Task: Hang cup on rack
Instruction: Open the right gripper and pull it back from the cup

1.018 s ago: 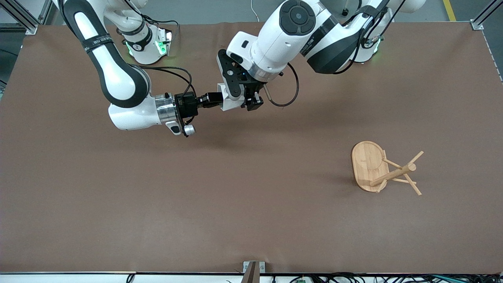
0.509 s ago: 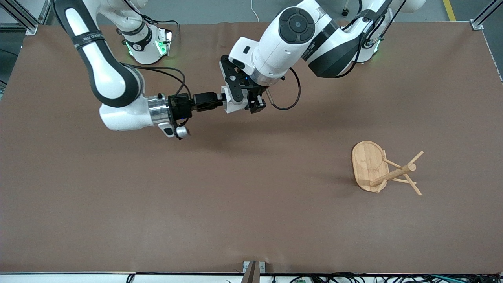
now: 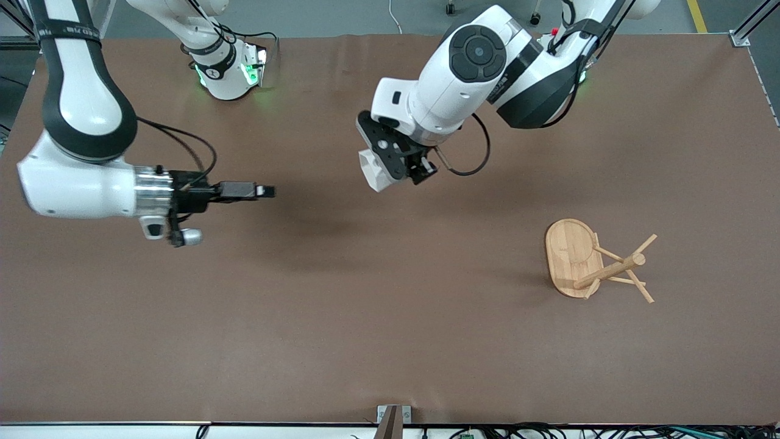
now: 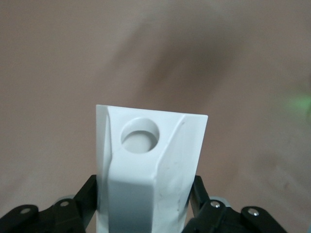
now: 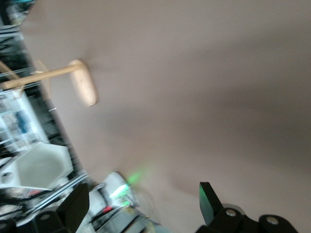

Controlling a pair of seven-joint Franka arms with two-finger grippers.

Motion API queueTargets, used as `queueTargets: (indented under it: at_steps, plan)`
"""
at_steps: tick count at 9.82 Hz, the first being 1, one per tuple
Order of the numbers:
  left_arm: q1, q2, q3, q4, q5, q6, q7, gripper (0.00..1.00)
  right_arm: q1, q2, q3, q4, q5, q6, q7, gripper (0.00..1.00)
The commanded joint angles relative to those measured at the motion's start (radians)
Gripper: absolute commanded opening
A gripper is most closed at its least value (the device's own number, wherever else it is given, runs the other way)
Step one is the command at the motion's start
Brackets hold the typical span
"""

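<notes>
- The left gripper (image 3: pixel 396 174) is up over the surface (image 3: pixel 365 317), fingers squeezing the cup (image 3: pixel 373 171); they hide part of it.
- The right gripper (image 3: pixel 265 191) hangs apart, fingers spread wide.
- The rack (image 3: pixel 585 262) stands toward the left arm's end.

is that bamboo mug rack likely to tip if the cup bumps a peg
Possibly. The light bamboo mug rack has a broad oval base, which should resist tipping, but its thin pegs sit high on the post, giving leverage. It looks light, so it may slide on the brown table instead.
</notes>
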Motion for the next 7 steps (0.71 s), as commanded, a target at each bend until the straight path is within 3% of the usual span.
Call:
queueTargets:
  at_steps: [1, 3, 5, 7]
  plan:
    - [0.029, -0.062, 0.002, -0.061, 0.083, -0.042, -0.218, 0.0, 0.005, -0.054, -0.041, 0.018, -0.293, -0.003, 0.081, 1.0]
    - [0.129, -0.099, 0.001, -0.112, 0.112, -0.031, -0.294, 0.01, 0.007, -0.117, -0.11, 0.035, -0.504, 0.007, 0.08, 1.0]
    - [0.241, -0.123, -0.006, -0.176, 0.114, 0.008, -0.302, 0.01, 0.007, -0.117, -0.124, 0.153, -0.775, -0.027, 0.072, 1.0]
    - [0.286, -0.126, -0.006, -0.233, 0.106, 0.053, -0.326, 0.01, 0.005, -0.125, -0.151, 0.242, -0.789, -0.135, 0.074, 1.0]
